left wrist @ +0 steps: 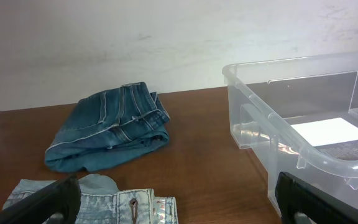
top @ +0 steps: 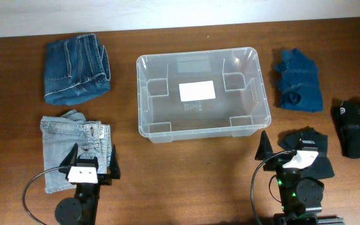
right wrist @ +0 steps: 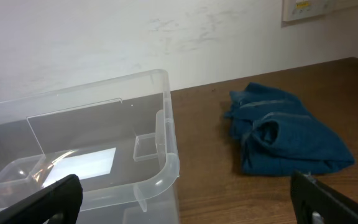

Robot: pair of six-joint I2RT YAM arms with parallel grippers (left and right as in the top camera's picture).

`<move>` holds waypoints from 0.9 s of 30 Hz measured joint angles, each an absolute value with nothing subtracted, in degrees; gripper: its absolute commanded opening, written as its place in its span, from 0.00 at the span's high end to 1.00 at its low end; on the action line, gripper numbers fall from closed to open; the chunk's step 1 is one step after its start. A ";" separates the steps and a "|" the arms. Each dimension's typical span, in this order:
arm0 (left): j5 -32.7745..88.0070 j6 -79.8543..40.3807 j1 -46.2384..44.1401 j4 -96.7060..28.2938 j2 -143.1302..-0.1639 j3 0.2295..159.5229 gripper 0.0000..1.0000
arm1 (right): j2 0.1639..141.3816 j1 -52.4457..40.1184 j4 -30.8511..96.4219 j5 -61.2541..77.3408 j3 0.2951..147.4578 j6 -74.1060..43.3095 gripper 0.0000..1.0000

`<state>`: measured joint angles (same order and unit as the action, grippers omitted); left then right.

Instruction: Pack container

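Observation:
The clear plastic container stands empty in the middle of the table, a white label on its base. My left gripper is open at the front left, hovering over the near part of a folded light-denim garment. In the left wrist view the gripper holds nothing; the light denim lies between its fingers and the container's rim is to the right. My right gripper is open at the front right, by a black garment. The right wrist view shows the gripper empty, with the container's corner just ahead.
Folded dark-blue jeans lie at the back left, also seen from the left wrist as jeans. A blue garment lies right of the container, and another black garment at the far right edge. A wall runs behind the table.

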<state>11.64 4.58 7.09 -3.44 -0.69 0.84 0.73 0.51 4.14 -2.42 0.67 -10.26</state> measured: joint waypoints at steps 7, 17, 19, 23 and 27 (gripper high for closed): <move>11.64 4.58 7.09 -3.44 -0.69 0.84 0.01 | 0.73 0.51 4.14 -2.44 0.67 -10.24 0.02; 11.64 4.58 7.09 -3.44 -0.69 0.84 0.01 | 0.73 0.54 4.01 -3.57 0.67 -9.65 0.02; 11.64 4.58 7.09 -3.44 -0.69 0.84 0.01 | 0.73 0.51 4.01 -3.60 0.67 -9.47 0.02; 11.64 4.58 7.09 -3.44 -0.69 0.84 0.01 | 0.73 0.51 4.01 -3.57 0.67 -9.15 0.02; 11.64 4.58 7.09 -3.44 -0.69 0.84 0.01 | 0.73 0.51 3.90 -4.08 0.67 -8.99 0.01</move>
